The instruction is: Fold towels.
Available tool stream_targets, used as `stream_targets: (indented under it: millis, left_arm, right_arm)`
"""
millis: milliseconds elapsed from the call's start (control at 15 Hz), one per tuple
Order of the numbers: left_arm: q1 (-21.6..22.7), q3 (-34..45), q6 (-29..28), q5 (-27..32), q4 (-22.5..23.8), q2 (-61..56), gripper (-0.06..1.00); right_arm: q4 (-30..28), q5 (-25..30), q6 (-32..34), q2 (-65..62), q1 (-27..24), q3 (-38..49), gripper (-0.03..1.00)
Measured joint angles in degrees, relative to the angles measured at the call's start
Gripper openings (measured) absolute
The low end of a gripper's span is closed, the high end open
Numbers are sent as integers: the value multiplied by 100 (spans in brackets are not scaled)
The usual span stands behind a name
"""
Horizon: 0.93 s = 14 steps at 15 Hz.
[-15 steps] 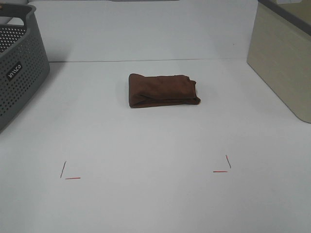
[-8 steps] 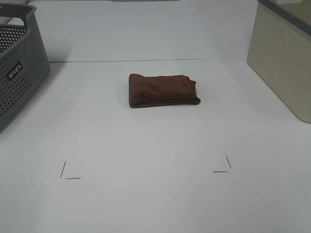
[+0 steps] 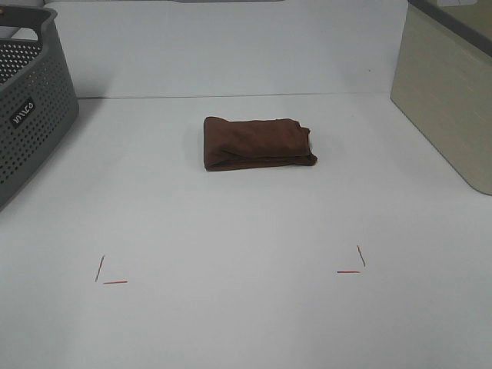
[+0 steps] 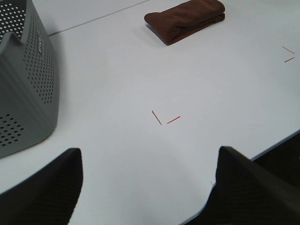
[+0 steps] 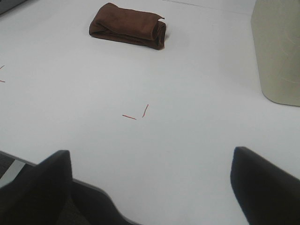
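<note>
Both grippers are absent from the high view, which shows only the towel (image 3: pixel 257 143) lying folded into a compact bundle on the far middle of the table (image 3: pixel 246 231), well apart from the grey basket (image 3: pixel 31 108) at the left and the beige bin (image 3: pixel 450 92) at the right. Two pairs of red marks (image 3: pixel 111 275) sit nearer the front edge. The bundle's right end looks loose and uneven; a judgement from this is that the layers could slump open if nudged.

From the left wrist, the left gripper (image 4: pixel 145 187) has its fingers (image 4: pixel 42 192) spread wide with nothing between them, hanging over the near edge of the table, far from the towel (image 4: pixel 187 19). The basket (image 4: pixel 23 84) stands close on one side; a careless sweep toward the cloth might clip it.

From the right wrist, the right gripper (image 5: pixel 154 187) is likewise wide apart and empty, back over the table edge, with the towel (image 5: pixel 129 26) well ahead and the bin (image 5: pixel 276 51) off to one side. Since the fold appears done, the main risk is any further grab dragging the top layer and undoing it, or pinching only one layer.
</note>
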Motion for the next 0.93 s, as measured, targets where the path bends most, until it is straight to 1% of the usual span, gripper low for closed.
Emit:
stream_targets:
  millis: [133,533,600,667,800,867,933]
  left_arm:
    - [0,0,103,0,-23,0,75]
    - [6,0,109,0,-23,0,75]
    - [97,0,109,0,-29,0,75]
    - [298,0,109,0,-29,-29,75]
    - [911,0,109,0,-29,-40,75]
    - [1094,0,109,0,-29,-40,75]
    - [1415,0,109,0,-29,-40,75]
  right_arm:
    - [0,0,0,0,0,0,86]
    - [0,0,0,0,0,0,86]
    - [6,0,0,0,-86,0,86]
    - [11,0,0,0,-252,0,86]
    - [23,0,0,0,-722,0,86]
    - [23,0,0,0,-842,0,86]
    - [23,0,0,0,-1031,0,86]
